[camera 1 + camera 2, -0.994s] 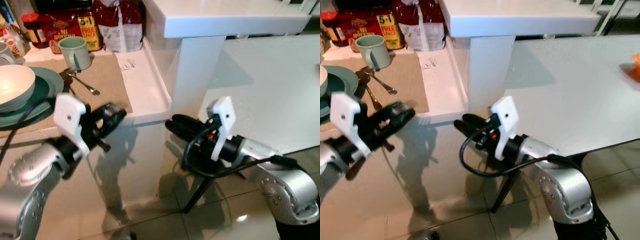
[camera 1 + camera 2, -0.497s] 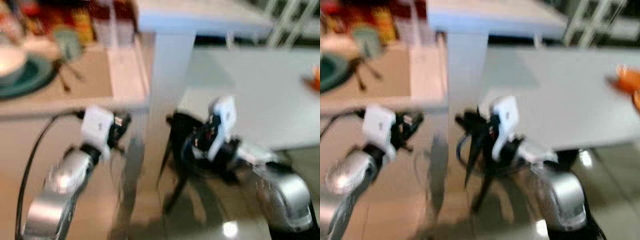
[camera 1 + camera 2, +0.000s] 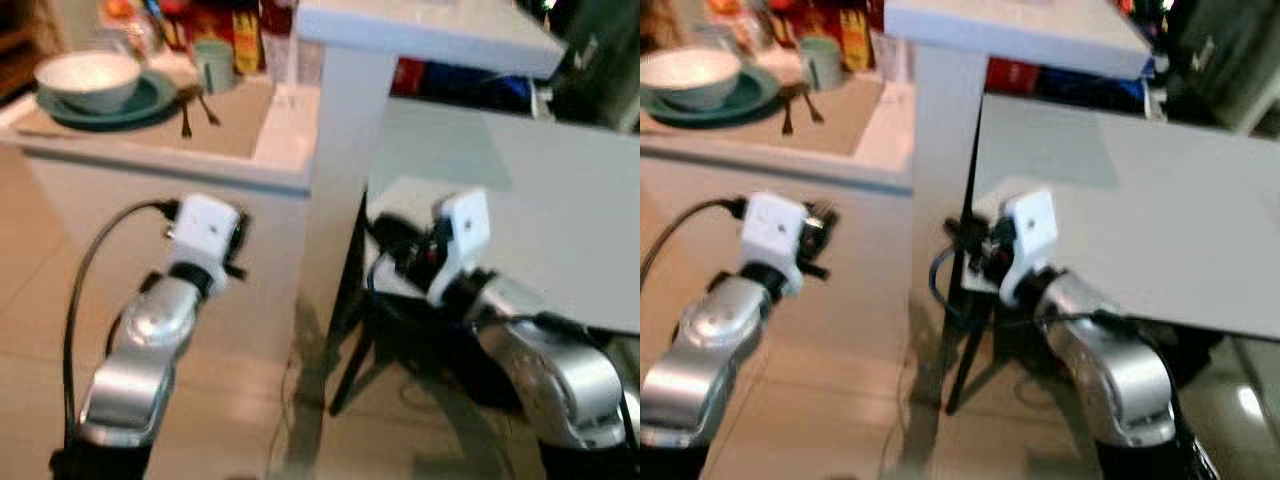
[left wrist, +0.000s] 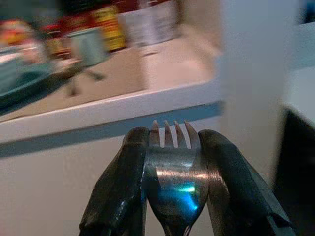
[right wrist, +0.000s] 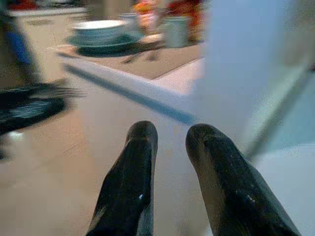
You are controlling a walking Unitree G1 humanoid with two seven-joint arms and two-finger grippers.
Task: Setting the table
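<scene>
My left gripper point(image 4: 174, 135) is shut on a metal fork point(image 4: 174, 182), tines pointing forward between the black fingers. It hangs below the edge of the white counter point(image 3: 290, 165), in front of the counter's side. On the counter lies a tan placemat point(image 3: 235, 125) with a white bowl point(image 3: 88, 75) on a green plate point(image 3: 145, 100), a pale green mug point(image 3: 212, 65) and some cutlery point(image 3: 195, 100). My right gripper point(image 5: 171, 132) stands by the white pillar point(image 3: 340, 150), its fingers a narrow gap apart with nothing between them.
A grey-white table point(image 3: 540, 200) with dark legs point(image 3: 350, 360) spreads to the right, close under my right arm. Food packages point(image 3: 235, 25) line the back of the counter. A raised white shelf point(image 3: 430, 25) tops the pillar. Beige tiled floor point(image 3: 30, 300) lies at the left.
The whole view has pulled back and shifted, so the counter now sits farther off at the upper left. Both arms have shifted and turned a little; the picture was blurred half a second ago.
</scene>
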